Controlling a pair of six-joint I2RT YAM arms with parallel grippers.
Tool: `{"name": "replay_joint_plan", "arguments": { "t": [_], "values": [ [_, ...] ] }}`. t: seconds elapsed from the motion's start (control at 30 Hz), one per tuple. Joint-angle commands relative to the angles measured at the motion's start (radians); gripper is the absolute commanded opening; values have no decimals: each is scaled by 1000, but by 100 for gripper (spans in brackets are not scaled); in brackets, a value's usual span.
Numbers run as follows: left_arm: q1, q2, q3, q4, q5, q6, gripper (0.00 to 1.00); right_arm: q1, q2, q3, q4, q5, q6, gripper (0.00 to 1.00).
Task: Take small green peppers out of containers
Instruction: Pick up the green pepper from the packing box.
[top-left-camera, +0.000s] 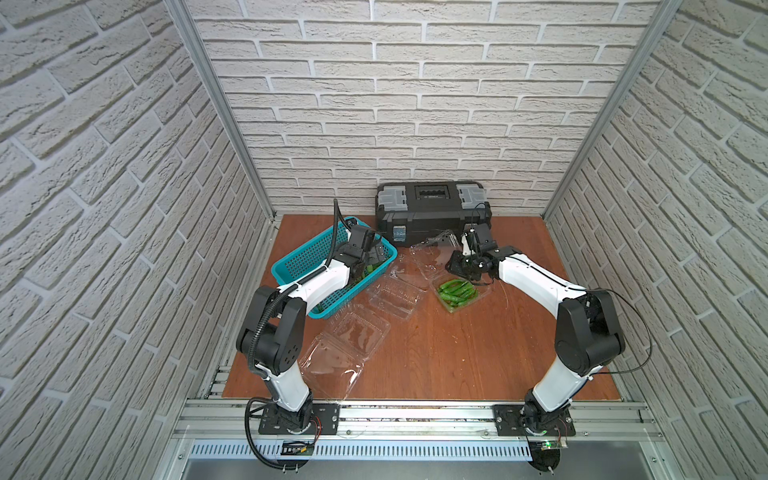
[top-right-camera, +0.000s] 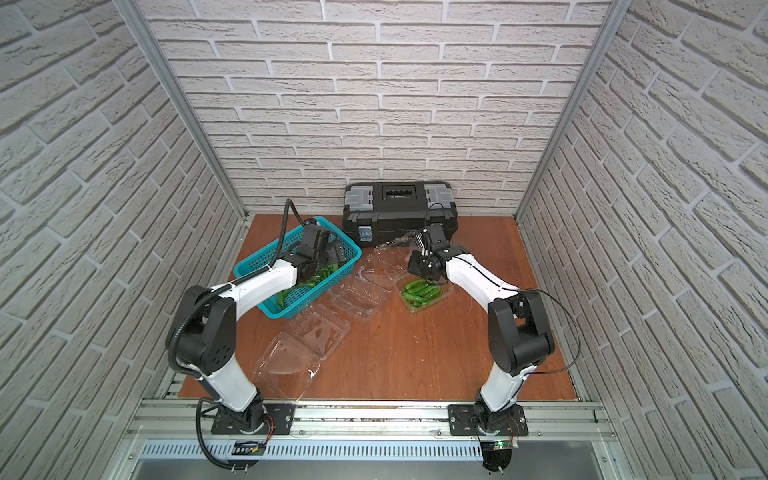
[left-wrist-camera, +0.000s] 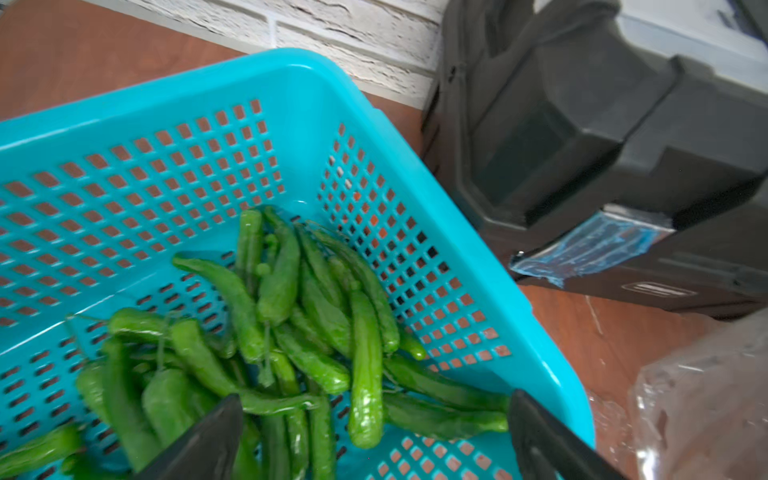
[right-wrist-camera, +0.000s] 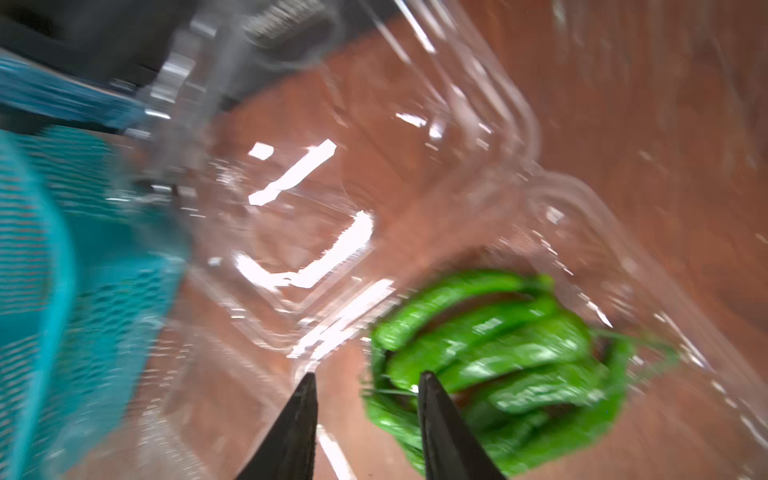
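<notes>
A heap of small green peppers (top-left-camera: 457, 292) lies in an open clear container (top-left-camera: 478, 297) right of centre, its lid (top-left-camera: 432, 249) thrown back. My right gripper (top-left-camera: 457, 266) hovers just behind that heap. In the blurred right wrist view the right gripper (right-wrist-camera: 369, 376) has its jaws apart, with nothing seen between them and the peppers (right-wrist-camera: 498, 345) beside one finger. Two other clear containers (top-left-camera: 395, 297) (top-left-camera: 345, 345) lie open with no peppers in them. My left gripper (left-wrist-camera: 376, 411) hangs wide open over more peppers (left-wrist-camera: 282, 282) in the teal basket (left-wrist-camera: 166, 83).
The teal basket (top-left-camera: 278, 272) sits at the back left. A black toolbox (top-left-camera: 432, 208) stands against the back wall, close behind the lid. Brick-patterned walls close in three sides. Bare wooden tabletop (top-left-camera: 457, 353) stretches toward the front rail.
</notes>
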Motion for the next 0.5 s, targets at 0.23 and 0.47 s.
{"name": "replay_joint_plan", "arguments": {
  "t": [0.23, 0.47],
  "values": [
    [-42, 12, 60, 4, 50, 74, 98, -39, 6, -40, -145, 111, 39, 42],
    [-60, 29, 100, -15, 51, 103, 98, -73, 36, -49, -128, 125, 53, 41]
  ]
}}
